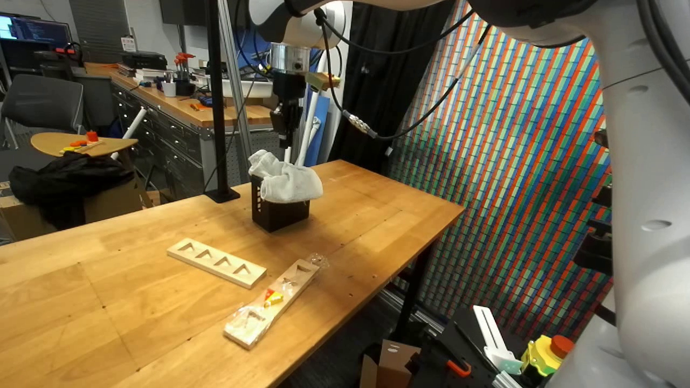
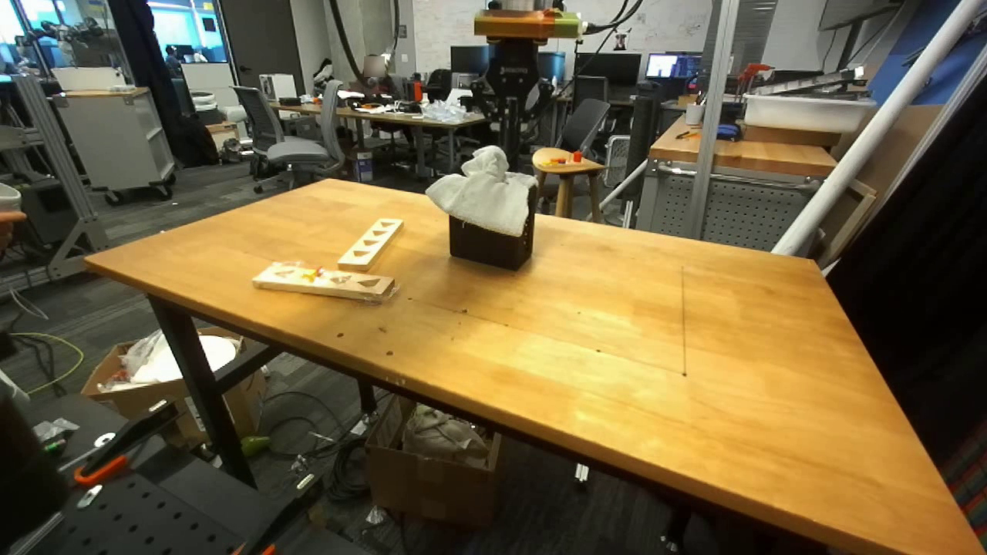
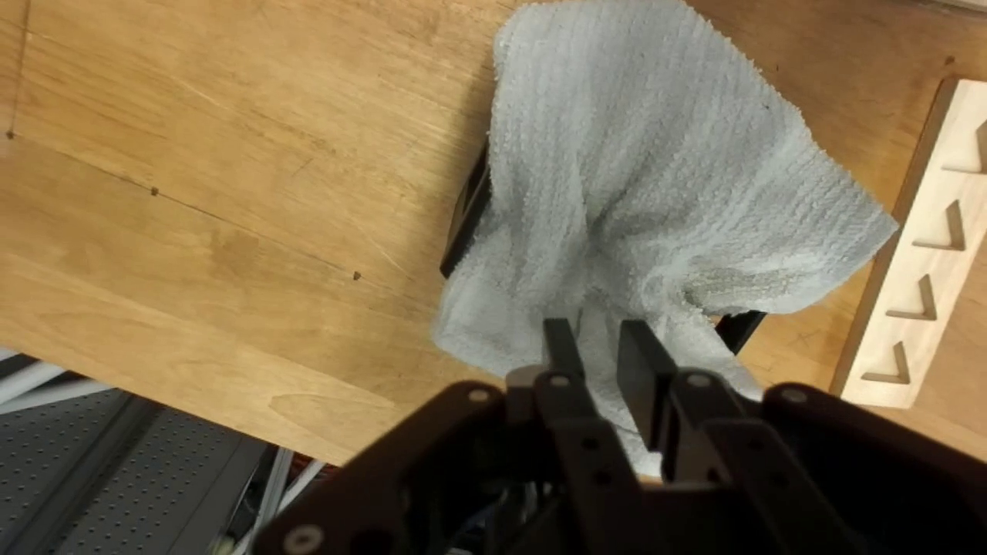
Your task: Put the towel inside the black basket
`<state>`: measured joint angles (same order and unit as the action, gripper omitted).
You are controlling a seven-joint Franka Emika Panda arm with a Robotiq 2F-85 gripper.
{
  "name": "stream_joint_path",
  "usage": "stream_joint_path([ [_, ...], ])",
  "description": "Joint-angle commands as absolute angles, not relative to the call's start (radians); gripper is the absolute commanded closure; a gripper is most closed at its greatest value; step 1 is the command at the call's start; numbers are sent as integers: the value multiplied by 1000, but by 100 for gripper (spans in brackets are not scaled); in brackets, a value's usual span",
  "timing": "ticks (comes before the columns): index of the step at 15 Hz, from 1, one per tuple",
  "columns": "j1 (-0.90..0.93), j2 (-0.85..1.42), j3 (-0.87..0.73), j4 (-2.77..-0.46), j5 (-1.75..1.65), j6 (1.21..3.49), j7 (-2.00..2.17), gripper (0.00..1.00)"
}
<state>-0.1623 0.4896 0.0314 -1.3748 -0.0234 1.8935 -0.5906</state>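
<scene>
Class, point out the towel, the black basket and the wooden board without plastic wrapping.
Towel point(image 3: 644, 193): in the wrist view, on its draped middle.
Black basket point(image 2: 487, 246): in an exterior view, on its lower side wall.
Wooden board point(image 1: 213, 260): in an exterior view, on its notched top face.

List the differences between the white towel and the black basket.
Colour: the towel is white, the basket black.
Build: the towel is soft and rumpled, the basket box-shaped with upright sides.
Pose: the towel lies draped over the top of the basket, hanging down outside it; the basket stands upright on the table.
Shared: neither is held by the fingers.
</scene>
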Motion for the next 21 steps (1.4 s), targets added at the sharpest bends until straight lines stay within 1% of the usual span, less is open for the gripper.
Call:
stream_joint_path([
  [1, -144, 476, 21, -1375, -40, 1904, -568, 100],
  [21, -147, 567, 40, -1395, 10, 1933, -519, 100],
])
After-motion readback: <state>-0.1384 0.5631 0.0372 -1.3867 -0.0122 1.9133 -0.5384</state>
